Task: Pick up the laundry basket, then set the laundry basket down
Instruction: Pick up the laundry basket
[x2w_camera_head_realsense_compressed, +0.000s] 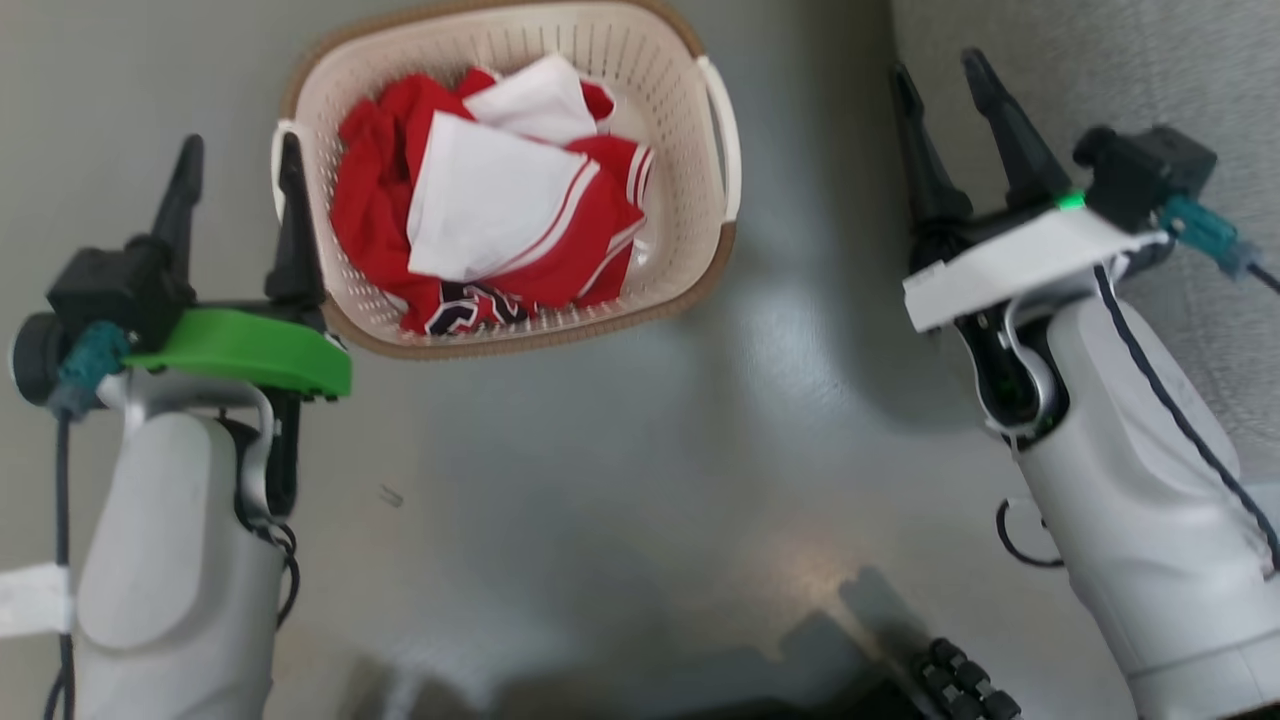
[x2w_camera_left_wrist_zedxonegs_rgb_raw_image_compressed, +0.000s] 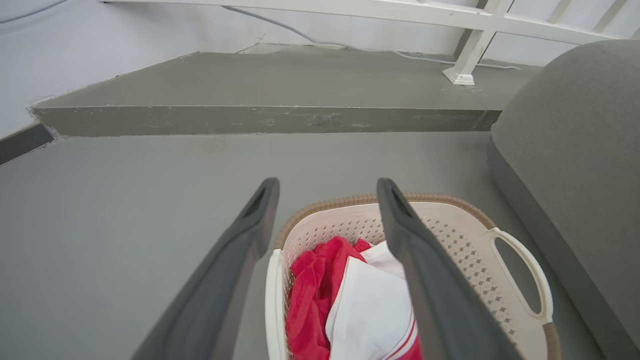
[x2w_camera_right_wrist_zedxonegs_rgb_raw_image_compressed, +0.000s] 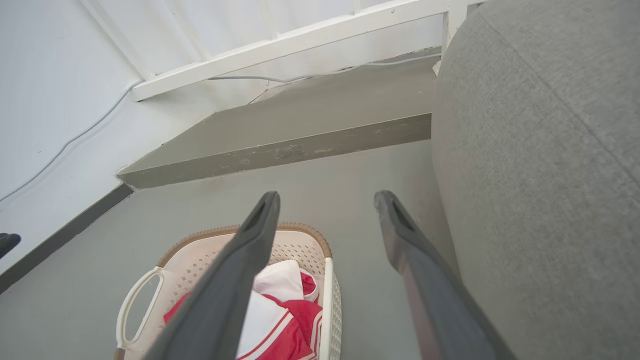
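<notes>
A laundry basket (x2w_camera_head_realsense_compressed: 690, 120) of clothes (x2w_camera_head_realsense_compressed: 480, 200) on the floor (x2w_camera_head_realsense_compressed: 600, 480) between two empty, open claws — left claw (x2w_camera_head_realsense_compressed: 240, 150) beside a handle (x2w_camera_left_wrist_zedxonegs_rgb_raw_image_compressed: 272, 300), likely readying the lift, right claw (x2w_camera_head_realsense_compressed: 938, 70) apart.

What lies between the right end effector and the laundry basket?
Just bare grey floor lies between the right end effector and the laundry basket, with nothing resting on that stretch. The head view shows this.

The light is soft and even. In the head view the grey floor (x2w_camera_head_realsense_compressed: 560, 480) shows pale glare patches and a broad soft shadow between the laundry basket (x2w_camera_head_realsense_compressed: 682, 200) and the right arm (x2w_camera_head_realsense_compressed: 1120, 450). This picture is slightly blurred. Both wrist views are brighter and sharper, and their straight lines bend a little near the edges.
</notes>
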